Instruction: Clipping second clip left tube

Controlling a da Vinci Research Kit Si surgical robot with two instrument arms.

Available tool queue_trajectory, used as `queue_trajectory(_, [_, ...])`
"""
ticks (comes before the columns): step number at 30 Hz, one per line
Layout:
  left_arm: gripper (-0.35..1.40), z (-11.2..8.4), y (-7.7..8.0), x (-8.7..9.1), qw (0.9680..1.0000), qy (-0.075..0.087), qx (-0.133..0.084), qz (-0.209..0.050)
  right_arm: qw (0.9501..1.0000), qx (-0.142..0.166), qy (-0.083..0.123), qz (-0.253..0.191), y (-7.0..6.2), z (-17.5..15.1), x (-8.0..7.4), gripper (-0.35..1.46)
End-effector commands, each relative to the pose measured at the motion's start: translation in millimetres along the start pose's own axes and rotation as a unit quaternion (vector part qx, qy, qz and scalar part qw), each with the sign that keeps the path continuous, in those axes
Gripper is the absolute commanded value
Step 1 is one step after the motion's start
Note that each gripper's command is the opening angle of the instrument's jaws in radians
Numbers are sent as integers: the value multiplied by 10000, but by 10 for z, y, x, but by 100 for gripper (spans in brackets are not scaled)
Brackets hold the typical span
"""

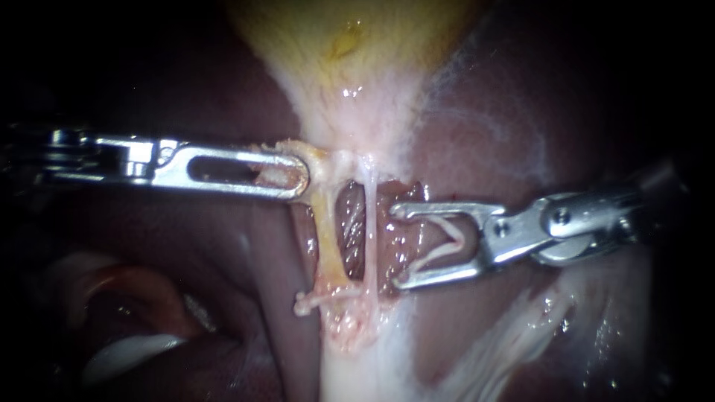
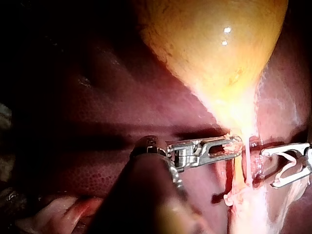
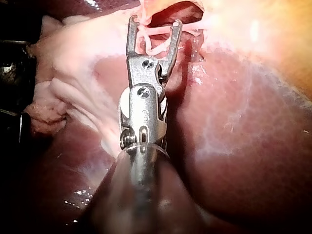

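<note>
Jaws, left instrument (image 1: 298, 177): pressed together, pinching tissue (image 1: 319, 158) at the narrow end of the gallbladder (image 1: 350, 45); some of that tissue seen through the jaw's slot.
Jaws, right instrument (image 1: 398, 246): spread wide, holding a loaded clip (image 3: 151, 46) between them, with one white leg against each jaw and the bend toward the hinge.
Left tube (image 1: 328, 238): yellowish, the thicker of the two, stretched straight from the pinched tissue down to the lower clip (image 1: 328, 298).
Right tube (image 1: 370, 223): thin and white, near the left tube on the right instrument's side, parted from it by a narrow window onto dark red tissue.
Lower clip: white, lying crosswise at the lower end of both tubes, touching the left tube, its knobbed end poking out toward the left instrument's side; cannot tell whether closed around either tube.
Right tips against the tubes: just beside the right tube, apart from the left tube, with neither tube between the jaws; level roughly midway between the pinched tissue and the lower clip.
Shafts: left entering level from the left, right entering from the right and tilted slightly upward toward its edge.
Gallbladder: yellow and glossy, narrowing to pale tissue above the tubes.
Liver (image 3: 243, 146): dark red, behind and on both sides.
Pale fat (image 1: 372, 372): whitish band below the lower clip, spreading out under the right instrument.
</note>
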Motion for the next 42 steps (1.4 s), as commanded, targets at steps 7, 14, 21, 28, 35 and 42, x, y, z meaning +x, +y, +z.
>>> queue_trajectory(7, [-35, 0, -2, 1, 10000, -4, -6, 28, 9999, 93, -2, 91, 2, 43, -17, 50])
queue_trajectory(14, [-35, 2, -3, 1, 10000, -8, -9, 26, 9994, 237, 19, 262, 2, 72, -19, 50])
queue_trajectory(21, [-35, 3, -3, 1, 10000, -10, -10, 25, 9978, 426, 42, 501, 0, 88, -18, 49])
queue_trajectory(28, [-35, 4, -3, 1, 10000, -11, -11, 25, 9960, 526, 161, 700, 1, 102, -20, 47])
queue_trajectory(35, [-35, 4, -3, 1, 10000, -11, -11, 25, 9926, 641, 191, 1018, -1, 108, -24, 39])
queue_trajectory(42, [-35, 4, -3, 0, 10000, -10, -10, 25, 9874, 625, 175, 1443, -1, 99, -22, -25])
